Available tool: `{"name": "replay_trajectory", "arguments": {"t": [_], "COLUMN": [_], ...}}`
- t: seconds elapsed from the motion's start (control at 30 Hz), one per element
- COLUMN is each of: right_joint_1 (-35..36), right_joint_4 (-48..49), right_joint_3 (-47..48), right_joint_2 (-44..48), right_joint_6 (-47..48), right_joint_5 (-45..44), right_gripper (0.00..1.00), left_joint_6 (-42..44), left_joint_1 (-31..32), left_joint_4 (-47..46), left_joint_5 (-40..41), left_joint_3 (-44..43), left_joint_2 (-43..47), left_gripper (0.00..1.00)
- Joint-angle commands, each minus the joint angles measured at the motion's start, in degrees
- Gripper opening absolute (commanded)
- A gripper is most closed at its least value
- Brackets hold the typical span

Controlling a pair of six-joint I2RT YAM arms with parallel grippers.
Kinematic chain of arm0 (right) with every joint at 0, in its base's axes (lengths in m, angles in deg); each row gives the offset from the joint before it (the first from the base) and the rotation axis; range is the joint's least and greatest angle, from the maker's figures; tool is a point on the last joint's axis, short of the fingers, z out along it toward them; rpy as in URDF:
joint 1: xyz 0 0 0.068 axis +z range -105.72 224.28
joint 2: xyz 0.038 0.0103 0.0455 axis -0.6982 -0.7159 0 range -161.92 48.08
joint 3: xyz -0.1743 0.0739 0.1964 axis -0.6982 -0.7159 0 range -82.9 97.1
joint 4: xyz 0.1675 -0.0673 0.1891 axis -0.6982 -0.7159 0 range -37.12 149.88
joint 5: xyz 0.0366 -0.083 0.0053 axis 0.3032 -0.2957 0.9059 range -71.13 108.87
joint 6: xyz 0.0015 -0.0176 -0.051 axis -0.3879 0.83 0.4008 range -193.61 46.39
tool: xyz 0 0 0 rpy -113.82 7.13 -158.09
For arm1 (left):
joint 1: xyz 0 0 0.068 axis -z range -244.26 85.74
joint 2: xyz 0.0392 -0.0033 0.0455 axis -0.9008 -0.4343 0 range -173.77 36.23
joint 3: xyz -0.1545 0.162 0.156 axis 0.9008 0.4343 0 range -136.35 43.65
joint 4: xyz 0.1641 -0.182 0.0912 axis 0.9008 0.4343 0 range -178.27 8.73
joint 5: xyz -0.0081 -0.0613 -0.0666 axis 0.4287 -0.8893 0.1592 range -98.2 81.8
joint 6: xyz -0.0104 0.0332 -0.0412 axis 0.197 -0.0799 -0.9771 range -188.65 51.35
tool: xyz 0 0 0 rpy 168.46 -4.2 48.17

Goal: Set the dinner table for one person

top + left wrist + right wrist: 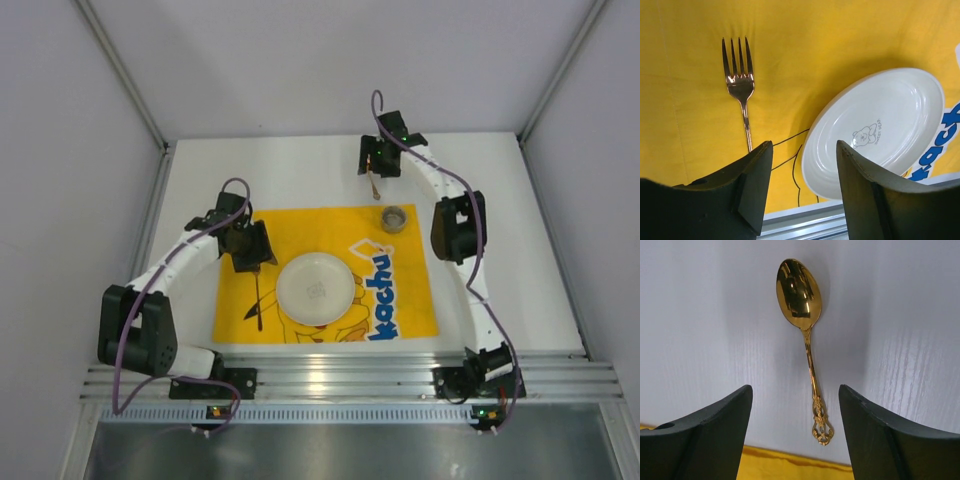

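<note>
The white dinner table (500,280) bears a yellow cartoon placemat (300,240). A white plate (315,288) sits at the placemat's middle, and a fork (258,303) lies left of it. In the left wrist view the fork (740,85) and plate (880,130) lie below my left gripper (802,150), which is open, empty and above the mat. My left gripper (252,256) hovers over the fork's far end. My right gripper (378,170) is open above a gold spoon (805,340) lying on bare table beyond the placemat edge (790,467). The spoon (375,186) is barely visible from above.
A small grey cup (394,218) stands on the placemat's far right corner, near the right arm's elbow (458,228). Aluminium rails (340,375) run along the near edge. White walls close in the table on three sides.
</note>
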Motion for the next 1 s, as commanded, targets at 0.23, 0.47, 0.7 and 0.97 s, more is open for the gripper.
{"name": "replay_trajectory", "arguments": {"t": [0.23, 0.47, 0.7, 0.97], "right_joint_1": [4.29, 3.85, 3.32, 3.14], "right_joint_4": [3.8, -1.2, -0.86, -5.07], "right_joint_3": [6.37, 7.69, 8.04, 10.41], "right_joint_2": [-4.82, -7.89, -8.68, -10.61], "right_joint_6": [-1.26, -3.02, -4.16, -5.13], "right_joint_5": [-14.14, -17.04, -16.6, -17.21], "right_gripper": [0.53, 0.45, 0.43, 0.11], "left_joint_6": [5.72, 8.09, 9.85, 9.67], "left_joint_1": [0.06, -0.64, -2.66, -3.81], "left_joint_4": [2.71, 2.36, 2.45, 1.75], "left_joint_5": [-1.51, -0.99, 0.33, -0.2], "left_joint_3": [-5.24, -4.72, -3.04, -3.57], "left_joint_2": [-4.81, -6.31, -5.34, -6.65], "left_gripper": [0.58, 0.56, 0.55, 0.54]}}
